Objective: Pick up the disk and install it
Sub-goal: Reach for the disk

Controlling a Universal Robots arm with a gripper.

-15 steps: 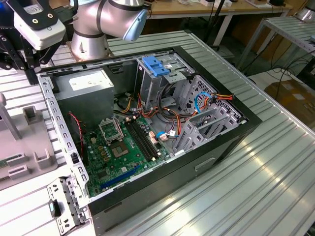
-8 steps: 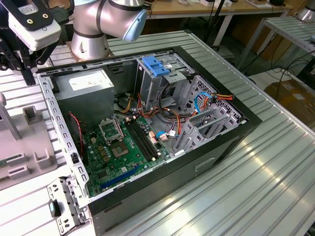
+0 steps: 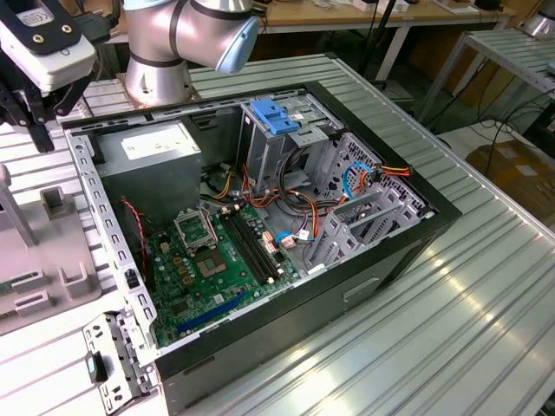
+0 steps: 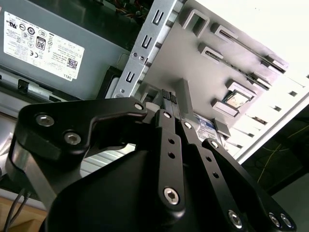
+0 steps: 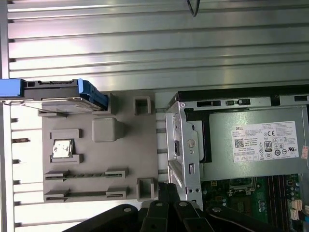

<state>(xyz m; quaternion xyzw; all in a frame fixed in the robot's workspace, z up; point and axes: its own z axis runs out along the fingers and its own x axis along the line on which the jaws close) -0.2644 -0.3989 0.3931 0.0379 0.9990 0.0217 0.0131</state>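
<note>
Biggest thing here is the ribbed aluminium table [image 3: 486, 286], with an open computer case [image 3: 286, 321] lying on it, side panel off, so the green motherboard [image 3: 208, 269] faces up. The arm [image 3: 173, 35] stands on the table at the far side of the case in the exterior view. On the exterior view's left, just beside the case, sits a grey parts tray [image 3: 52, 260] with moulded slots. Inside the case there's the grey power supply [image 5: 256, 145] in the corner nearest that tray, plus a blue bracket [image 3: 273, 117] on top of the drive cage.

The disk [image 5: 53, 90] is out on the tray, not in the case: a dark slab with its light-blue carrier, parked in a slot along the tray edge. A small silver chip [image 5: 62, 149] sits in another pocket nearby.

The gripper [image 4: 169, 96] hangs over the tray near the case's metal flange, well apart from the disk. Its 2 fingers [image 4: 166, 135] look pressed together with nothing between them
</note>
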